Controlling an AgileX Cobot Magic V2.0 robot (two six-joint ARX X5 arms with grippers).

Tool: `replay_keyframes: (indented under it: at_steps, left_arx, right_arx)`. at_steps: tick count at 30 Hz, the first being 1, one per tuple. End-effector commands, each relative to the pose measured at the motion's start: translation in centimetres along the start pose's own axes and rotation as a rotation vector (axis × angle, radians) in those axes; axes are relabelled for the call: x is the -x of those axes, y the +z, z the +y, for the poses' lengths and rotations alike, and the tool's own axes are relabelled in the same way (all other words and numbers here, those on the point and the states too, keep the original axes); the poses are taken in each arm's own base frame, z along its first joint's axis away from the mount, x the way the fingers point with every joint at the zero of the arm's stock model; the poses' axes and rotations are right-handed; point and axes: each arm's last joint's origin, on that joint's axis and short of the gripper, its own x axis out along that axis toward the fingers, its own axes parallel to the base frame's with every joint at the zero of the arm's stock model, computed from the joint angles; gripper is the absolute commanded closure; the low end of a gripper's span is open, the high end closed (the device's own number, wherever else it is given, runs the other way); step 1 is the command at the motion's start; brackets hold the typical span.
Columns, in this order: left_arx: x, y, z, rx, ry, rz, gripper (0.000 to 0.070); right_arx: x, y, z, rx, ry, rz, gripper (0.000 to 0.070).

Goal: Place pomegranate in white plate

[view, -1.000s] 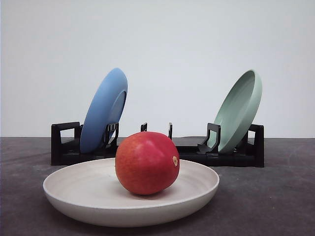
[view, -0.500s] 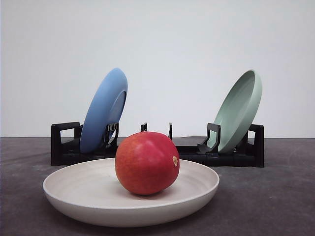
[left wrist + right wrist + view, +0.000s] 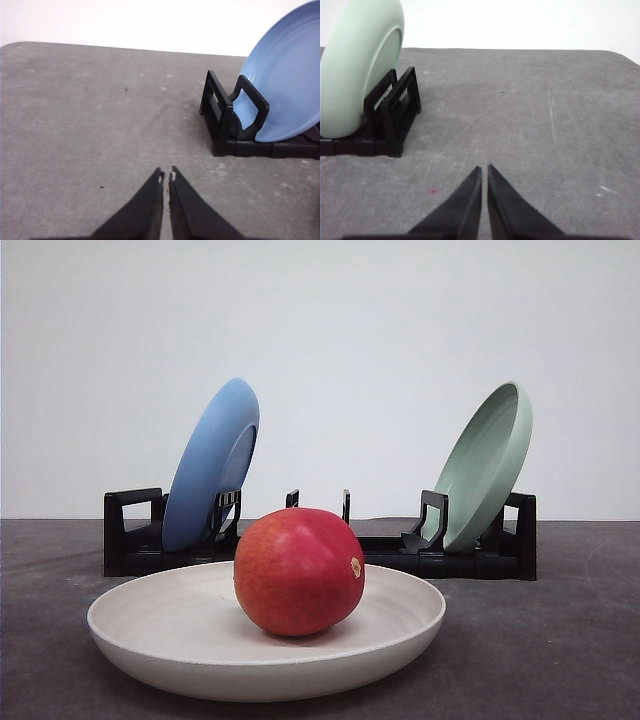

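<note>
Where the front view looks across the dark table (image 3: 560, 660), the pomegranate (image 3: 298, 571) sits inside the white plate (image 3: 150, 635), resting on the plate's floor a little right of centre with its tan stem spot turned to the right. Behind the plate, a black dish rack (image 3: 128, 540) holds a blue plate (image 3: 212, 465) leaning on the left and a pale green plate (image 3: 487, 465) leaning on the right. Judged from this, the placement looks complete; the remaining risk is that the rounded fruit rolls on the shallow, smooth floor if the plate or table is knocked, though the raised rim would probably stop it.

In the left wrist view, the left gripper (image 3: 166, 176) hovers over bare table with its fingers pressed nearly together, only a thin slit between the tips, pinching nothing. The blue plate and its end of the rack stand near. A careless sweep of this arm could strike the rack and tip the leaning plate.

In the right wrist view, the right gripper (image 3: 484, 169) likewise has its fingers drawn almost together on nothing, over bare table. The pale green plate in the rack stands near, so a sideways swing could dislodge it.
</note>
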Motion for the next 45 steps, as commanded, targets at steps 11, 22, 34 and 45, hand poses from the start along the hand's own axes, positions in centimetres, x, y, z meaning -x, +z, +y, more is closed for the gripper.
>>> replay_keyframes:
  at_steps: [11, 22, 34, 45]
  left_arx:
    - [-0.09, -0.16, 0.02, -0.010, 0.004, -0.006, 0.0700]
    - [-0.09, -0.16, 0.02, -0.010, 0.003, -0.006, 0.0700]
    - [-0.09, -0.16, 0.02, -0.010, 0.004, -0.006, 0.0700]
    - [-0.09, -0.16, 0.02, -0.010, 0.004, -0.006, 0.0700]
  right_arx:
    - [-0.04, -0.06, -0.02, -0.009, -0.003, -0.005, 0.0684]
    - [-0.04, -0.06, -0.02, -0.009, -0.003, -0.005, 0.0684]
    - [-0.04, -0.06, -0.02, -0.009, -0.003, -0.005, 0.0684]
    - [-0.04, -0.06, -0.02, -0.009, -0.003, -0.005, 0.0684]
